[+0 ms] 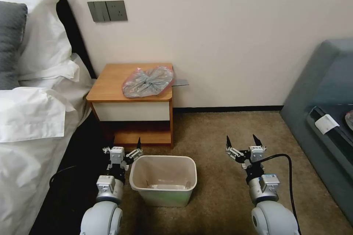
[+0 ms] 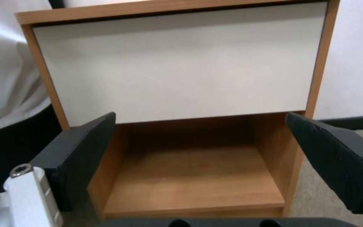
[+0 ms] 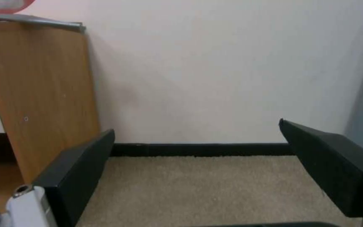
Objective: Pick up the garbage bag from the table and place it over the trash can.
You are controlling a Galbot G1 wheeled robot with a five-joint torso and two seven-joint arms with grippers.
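Step in hand: the start, before any reach. The garbage bag (image 1: 148, 81) lies crumpled on top of the bench (image 1: 110, 84), toward the right side, untouched. The trash can (image 1: 163, 179) stands on the carpet just in front of the bench, unlined, its mouth open upward.

Left pincer (image 1: 124, 146) hangs low just beside the trash can, on the bed side, fingers spread and holding nothing; its wrist view faces the bench's white drawer front (image 2: 177, 63) and low shelf (image 2: 194, 179).

Right pincer (image 1: 243, 142) sits well off the trash can's other side, low over the carpet, also spread and holding nothing.

Judgement: the next move calls for one arm to rise well above the trash can to bench-top height and pinch a fold of thin, slippery plastic.
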